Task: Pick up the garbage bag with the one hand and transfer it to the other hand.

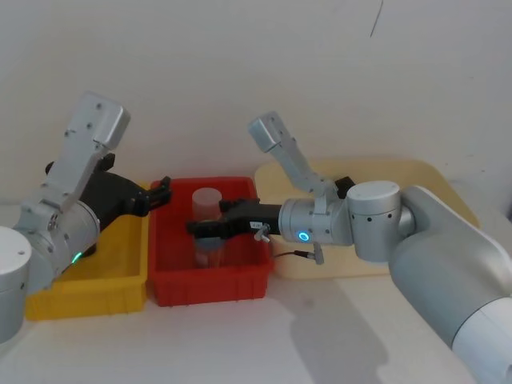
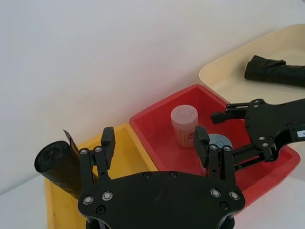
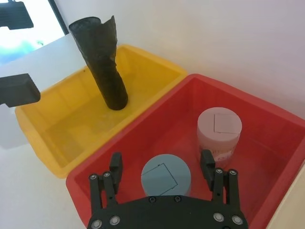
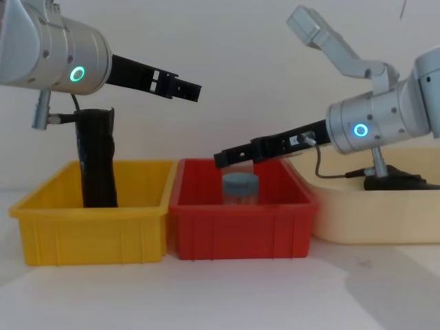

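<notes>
The garbage bag, a thick wrinkled black roll, lies on its side in the cream tray; from the chest it shows low behind the tray wall. My left gripper, on the green-ringed arm, hangs open and empty above the yellow bin, far from the bag. My right gripper, on the blue-ringed arm, is open and empty over the red bin, straddling a blue-lidded jar from above. Its tips point away from the tray.
A slimmer black roll with a ragged flared top stands upright in the yellow bin. A pale pink jar stands next to the blue-lidded one in the red bin. The three containers sit side by side against a white wall.
</notes>
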